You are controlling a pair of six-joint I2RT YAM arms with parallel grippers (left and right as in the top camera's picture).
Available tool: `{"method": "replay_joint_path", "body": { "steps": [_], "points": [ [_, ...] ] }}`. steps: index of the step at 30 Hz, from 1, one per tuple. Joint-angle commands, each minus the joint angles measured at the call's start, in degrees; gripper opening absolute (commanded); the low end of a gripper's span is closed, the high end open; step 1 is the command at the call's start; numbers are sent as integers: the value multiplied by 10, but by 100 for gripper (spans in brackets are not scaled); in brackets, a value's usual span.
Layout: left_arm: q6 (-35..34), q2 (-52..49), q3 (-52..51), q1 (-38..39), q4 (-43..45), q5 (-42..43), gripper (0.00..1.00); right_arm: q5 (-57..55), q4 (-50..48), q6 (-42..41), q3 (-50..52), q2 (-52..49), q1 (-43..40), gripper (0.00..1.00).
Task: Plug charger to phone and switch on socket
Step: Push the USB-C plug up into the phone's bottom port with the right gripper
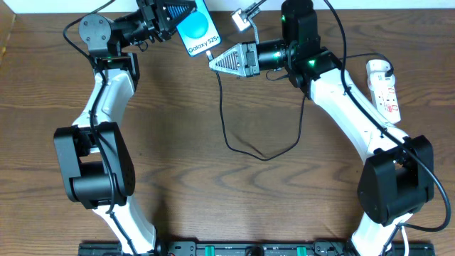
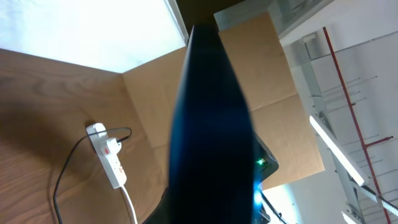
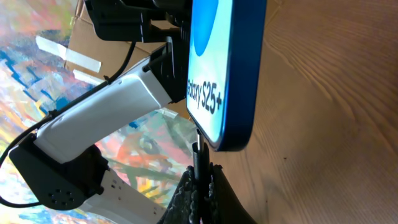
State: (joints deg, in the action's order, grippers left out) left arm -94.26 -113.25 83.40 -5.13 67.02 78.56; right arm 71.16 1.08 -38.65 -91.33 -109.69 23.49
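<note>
The phone (image 1: pixel 197 28), blue screen with white "Galaxy S25+" strip, is held above the table's far edge by my left gripper (image 1: pixel 165 18), which is shut on it. In the left wrist view the phone (image 2: pixel 211 137) fills the centre as a dark slab. My right gripper (image 1: pixel 213 61) is shut on the charger's black connector tip (image 3: pixel 200 165), right at the phone's bottom edge (image 3: pixel 224 93). The black cable (image 1: pixel 234 142) loops down across the table. The socket (image 1: pixel 384 87), a white power strip with red switches, lies at the far right and shows in the left wrist view (image 2: pixel 109 155).
The small white object (image 1: pixel 245 18) behind the right gripper is its wrist camera. The socket's white cord (image 2: pixel 129 202) trails from the strip. Both arm bases (image 1: pixel 92 171) stand at the table's near edge.
</note>
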Motion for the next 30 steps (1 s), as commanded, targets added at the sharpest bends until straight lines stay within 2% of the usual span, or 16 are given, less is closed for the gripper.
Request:
{"method": "replay_joint_path", "body": {
  "steps": [1, 30],
  "points": [
    [0, 17, 12, 2, 5, 5, 7, 3, 0, -5, -4, -1, 5, 1],
    [-5, 17, 12, 21, 6, 20, 7, -33, -4, -23, -4, -1, 6, 1]
  ]
}}
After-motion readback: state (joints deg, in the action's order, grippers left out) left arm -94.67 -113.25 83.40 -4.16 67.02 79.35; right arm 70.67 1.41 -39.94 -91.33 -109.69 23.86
